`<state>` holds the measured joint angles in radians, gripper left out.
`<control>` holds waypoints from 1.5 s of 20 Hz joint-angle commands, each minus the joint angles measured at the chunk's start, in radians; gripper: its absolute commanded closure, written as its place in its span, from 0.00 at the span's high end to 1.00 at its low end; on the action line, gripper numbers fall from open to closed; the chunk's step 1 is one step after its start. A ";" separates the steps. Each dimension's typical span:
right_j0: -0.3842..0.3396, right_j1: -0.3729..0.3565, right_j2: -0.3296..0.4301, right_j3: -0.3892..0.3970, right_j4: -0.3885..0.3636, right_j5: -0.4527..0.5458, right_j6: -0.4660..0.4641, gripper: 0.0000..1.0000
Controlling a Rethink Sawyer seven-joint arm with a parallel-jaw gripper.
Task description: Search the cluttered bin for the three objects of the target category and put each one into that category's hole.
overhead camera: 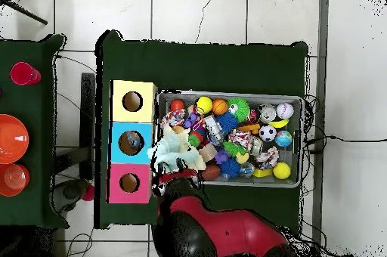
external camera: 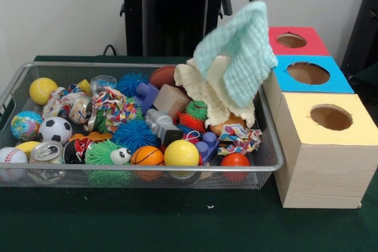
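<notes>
- A wire-mesh bin (external camera: 269, 160) sits on a green table (external camera: 177, 222), packed with toys.
- To the bin's right in the front view stands a wooden box (external camera: 322, 169) with three round holes on top: red surround (external camera: 292, 40) farthest from the camera, the blue hole (external camera: 308, 73) in the middle, yellow surround (external camera: 331, 117) nearest.
- A pale green knitted cloth (external camera: 239, 54) hangs in the air over the bin's right end, close to the blue hole, with a cream knitted cloth (external camera: 207, 90) draped beneath it and trailing down onto the toys.
- The gripper shows above the pale green cloth in the front view, holding its top edge, and is hidden under the arm (overhead camera: 215, 231) in the overhead view; I cannot tell how far it is open.
- In the overhead view the red and black arm reaches from the bottom edge up to the bin's corner beside the box, where the cloths (overhead camera: 175, 152) show as a pale bundle.
- One clear plastic bottle (external camera: 103, 82) lies near the bin's back wall, towards the left, among rope toys; I cannot make out the other two.
- Around it lie a silver can (external camera: 46, 153), a soccer ball (external camera: 55, 130), a baseball (external camera: 12, 157), a yellow ball (external camera: 43, 90), a mini basketball (external camera: 147, 156) and blue spiky balls (external camera: 134, 134).
</notes>
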<state>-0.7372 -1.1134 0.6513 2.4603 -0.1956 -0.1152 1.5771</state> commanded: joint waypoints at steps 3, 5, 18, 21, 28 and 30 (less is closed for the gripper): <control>-0.003 -0.024 -0.102 -0.110 0.041 0.110 0.136 1.00; -0.005 -0.030 -0.099 -0.119 0.028 0.132 0.111 1.00; 0.150 -0.056 -0.315 -0.308 -0.238 0.376 -0.036 1.00; 0.180 -0.052 -0.348 -0.357 -0.354 0.448 -0.041 1.00; 0.105 -0.057 -0.330 -0.344 -0.441 0.466 -0.047 1.00; 0.050 -0.058 -0.299 -0.323 -0.418 0.449 -0.049 1.00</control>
<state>-0.5951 -1.1800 0.3661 2.2006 -0.5630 0.2555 1.5771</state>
